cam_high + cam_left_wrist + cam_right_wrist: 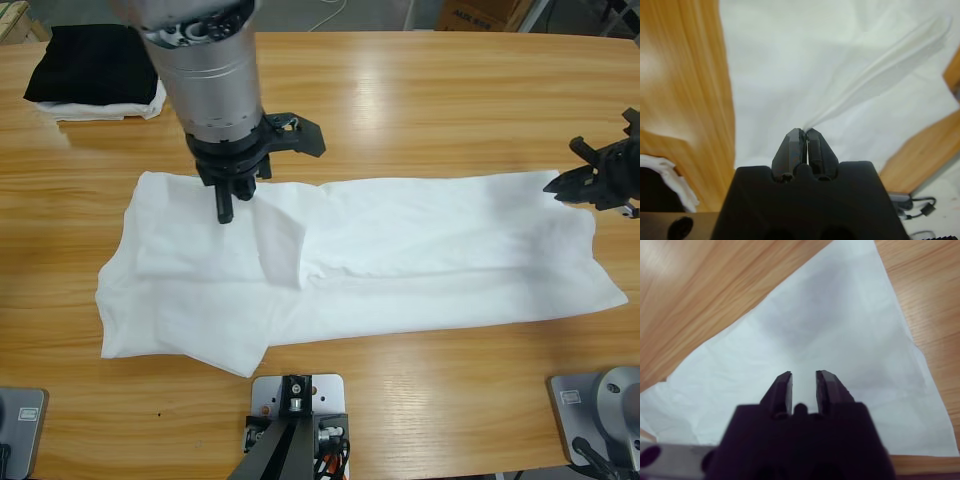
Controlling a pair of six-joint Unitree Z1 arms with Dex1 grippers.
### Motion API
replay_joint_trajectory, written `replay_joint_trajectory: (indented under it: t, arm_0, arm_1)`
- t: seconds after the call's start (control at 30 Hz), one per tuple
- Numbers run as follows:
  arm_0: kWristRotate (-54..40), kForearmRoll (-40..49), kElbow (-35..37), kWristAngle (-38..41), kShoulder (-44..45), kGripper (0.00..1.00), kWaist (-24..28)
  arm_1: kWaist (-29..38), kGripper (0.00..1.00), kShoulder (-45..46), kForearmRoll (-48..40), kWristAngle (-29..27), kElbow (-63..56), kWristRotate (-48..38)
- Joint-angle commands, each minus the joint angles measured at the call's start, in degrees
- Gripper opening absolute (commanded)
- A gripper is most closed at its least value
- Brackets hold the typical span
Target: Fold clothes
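The clothes (400, 250), a large plain white T-shirt, lie spread lengthwise across the middle of the wooden table, with a flap folded over left of centre. My left gripper (225, 212) points down onto the shirt's upper left part. In the left wrist view its jaws (805, 131) are shut, with a raised crease of the clothes (805, 60) running out from their tips. My right gripper (556, 186) hovers at the shirt's far right upper corner. The right wrist view shows it (803, 374) slightly open over the clothes (840, 340), holding nothing.
A folded black garment (95, 60) lies on a smaller folded white cloth (100, 108) at the table's back left corner; both also show in the left wrist view (655, 190). Bare wood (450, 110) stretches behind the shirt.
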State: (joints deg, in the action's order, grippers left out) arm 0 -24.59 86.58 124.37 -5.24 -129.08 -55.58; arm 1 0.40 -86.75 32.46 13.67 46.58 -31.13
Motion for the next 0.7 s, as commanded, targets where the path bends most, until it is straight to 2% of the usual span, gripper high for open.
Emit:
replay_joint_trajectory:
  t: [0.03,0.27,0.53,0.7]
  arm_0:
    - [-0.3,8.4,3.1,-2.8,-7.9,0.000,1.3]
    - [-0.3,8.4,3.8,-2.3,-11.2,0.000,2.1]
    - [0.0,8.4,8.7,-2.7,-12.7,0.000,4.7]
    - [0.8,8.4,9.4,-1.0,-14.5,0.000,4.9]
  arm_1:
    - [0.6,0.186,-0.8,-1.6,1.1,-3.3,0.5]
    - [0.6,0.204,-0.6,-2.4,1.0,-3.6,0.4]
    - [0.6,0.214,-0.7,-2.9,0.8,-3.9,0.5]
    - [0.7,0.214,-0.8,-3.0,0.7,-3.9,0.6]
